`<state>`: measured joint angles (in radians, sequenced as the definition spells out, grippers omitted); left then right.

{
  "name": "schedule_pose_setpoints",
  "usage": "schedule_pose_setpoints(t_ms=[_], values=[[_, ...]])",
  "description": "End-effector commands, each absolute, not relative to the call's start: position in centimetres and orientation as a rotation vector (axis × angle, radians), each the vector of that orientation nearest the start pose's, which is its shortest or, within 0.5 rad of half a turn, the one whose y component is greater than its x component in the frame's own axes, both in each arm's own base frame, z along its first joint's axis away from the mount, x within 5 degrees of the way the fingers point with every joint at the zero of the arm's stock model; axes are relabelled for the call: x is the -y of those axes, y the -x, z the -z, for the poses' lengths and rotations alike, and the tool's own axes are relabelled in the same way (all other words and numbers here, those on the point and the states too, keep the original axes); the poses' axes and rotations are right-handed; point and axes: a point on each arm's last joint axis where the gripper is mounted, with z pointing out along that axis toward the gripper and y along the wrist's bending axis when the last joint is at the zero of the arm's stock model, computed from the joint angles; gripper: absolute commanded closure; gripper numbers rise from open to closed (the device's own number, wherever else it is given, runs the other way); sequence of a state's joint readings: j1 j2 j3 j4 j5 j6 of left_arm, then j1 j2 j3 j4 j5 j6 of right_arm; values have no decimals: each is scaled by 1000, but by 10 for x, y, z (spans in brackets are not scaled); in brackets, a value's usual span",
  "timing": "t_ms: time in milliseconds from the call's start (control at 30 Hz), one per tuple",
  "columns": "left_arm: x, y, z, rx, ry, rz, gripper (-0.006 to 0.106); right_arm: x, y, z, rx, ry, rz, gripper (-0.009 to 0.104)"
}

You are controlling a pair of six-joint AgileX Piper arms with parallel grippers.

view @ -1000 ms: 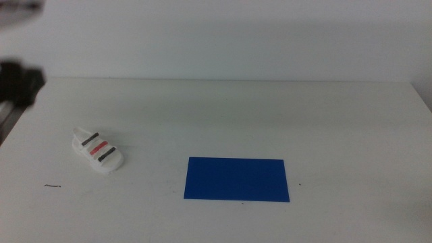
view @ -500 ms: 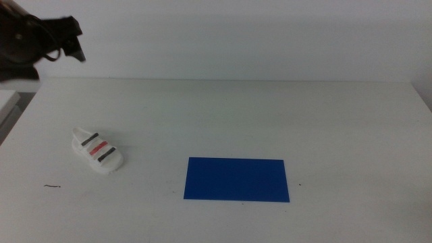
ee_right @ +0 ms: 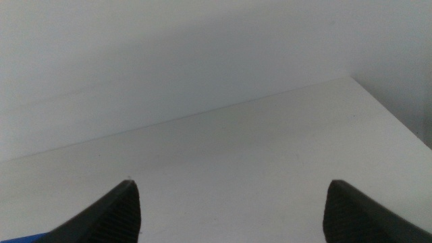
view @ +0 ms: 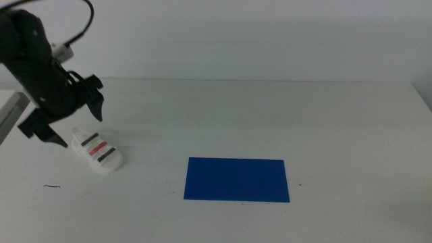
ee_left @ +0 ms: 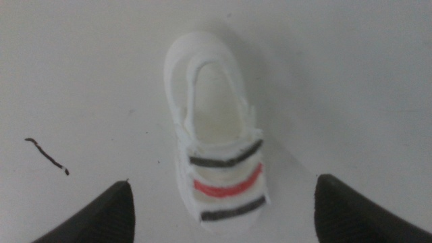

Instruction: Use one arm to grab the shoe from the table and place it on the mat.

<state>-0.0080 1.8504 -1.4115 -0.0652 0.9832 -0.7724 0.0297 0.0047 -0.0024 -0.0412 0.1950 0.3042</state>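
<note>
Left arm [view: 30, 61] enters from the left side of the bench [view: 270, 115]. Left claw [view: 65, 116] hangs above the heel end of the shoe [view: 98, 151], prongs spread wide, not touching it. The white sneaker lies on the bench, left of the blue mat [view: 236, 179] and well apart from it. Right claw [ee_right: 233, 212] waits out of the middle view, prongs spread, holding nothing.
</note>
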Motion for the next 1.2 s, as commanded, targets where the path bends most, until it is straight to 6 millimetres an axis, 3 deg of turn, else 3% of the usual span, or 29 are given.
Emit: schedule_pose_setpoints(t_ms=[0, 367, 600, 700, 900, 1000, 1067, 1167], values=[[10, -383, -221, -2715, 1194, 224, 14, -1, -56, -196, -1663, -192, -207, 16], [12, -400, -181, -2714, 1242, 239, 25, -1, -56, -196, -1663, -192, -207, 16], [11, -403, -168, -2719, 1245, 229, 29, -1, -56, -196, -1663, -192, -207, 16], [10, -404, -167, -2724, 1221, 204, 40, -1, -56, -196, -1663, -192, -207, 16], [15, -399, -174, -2777, 1233, 187, 74, -1, -56, -196, -1663, -192, -207, 16], [38, -402, -194, -2826, 1151, 163, 92, -1, -56, -196, -1663, -192, -207, 16], [65, -404, -213, -2832, 1071, 110, 100, -1, -56, -196, -1663, -192, -207, 16], [115, -402, -238, -2819, 976, 71, 102, -1, -56, -196, -1663, -192, -207, 16]])
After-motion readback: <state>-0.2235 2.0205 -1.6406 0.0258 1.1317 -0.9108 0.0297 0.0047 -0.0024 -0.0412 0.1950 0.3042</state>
